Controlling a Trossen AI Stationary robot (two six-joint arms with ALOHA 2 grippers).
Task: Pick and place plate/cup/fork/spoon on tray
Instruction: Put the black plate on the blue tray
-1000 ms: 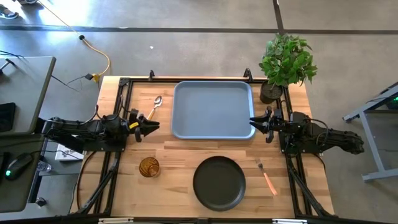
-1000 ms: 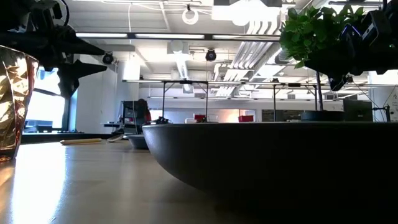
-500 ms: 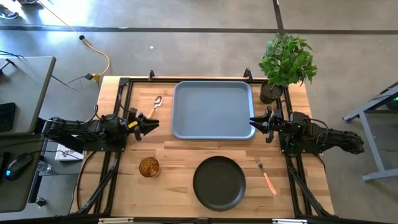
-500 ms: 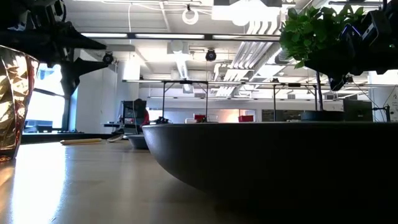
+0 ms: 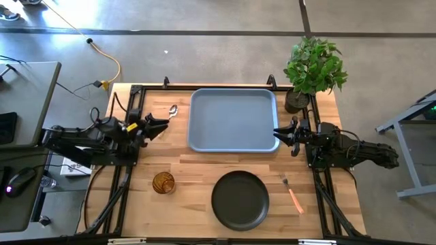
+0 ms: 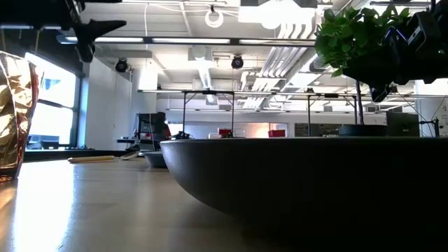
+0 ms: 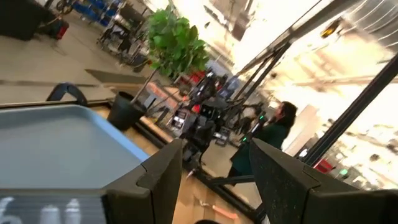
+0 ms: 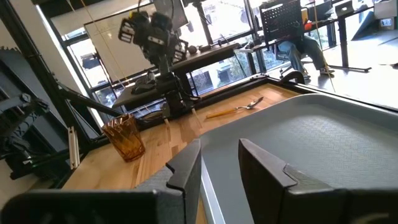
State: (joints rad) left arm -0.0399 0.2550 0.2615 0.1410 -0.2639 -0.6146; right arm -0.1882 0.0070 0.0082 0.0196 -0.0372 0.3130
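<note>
The blue-grey tray (image 5: 234,119) lies at the table's far middle. The dark plate (image 5: 240,199) lies at the near middle, the amber cup (image 5: 163,182) stands to its left, and the orange-handled fork (image 5: 293,194) lies to its right. The spoon (image 5: 172,111) lies left of the tray, its handle partly under my left gripper (image 5: 158,125). That gripper is open and empty and hovers above the table; it shows high in the low view (image 6: 91,28). My right gripper (image 5: 278,133) is open and empty at the tray's right rim (image 8: 311,143).
A potted plant (image 5: 313,68) stands at the far right corner. Bare wood lies between the tray and the plate. In the low view the plate (image 6: 301,182) fills the foreground and the cup (image 6: 14,112) stands at the left. A person (image 7: 273,130) shows in the room beyond.
My left gripper has risen and drawn toward the table's far-left, from beside the tray's near-left corner to over the spoon's handle. It stays open. My right arm and all the things on the table have kept still.
</note>
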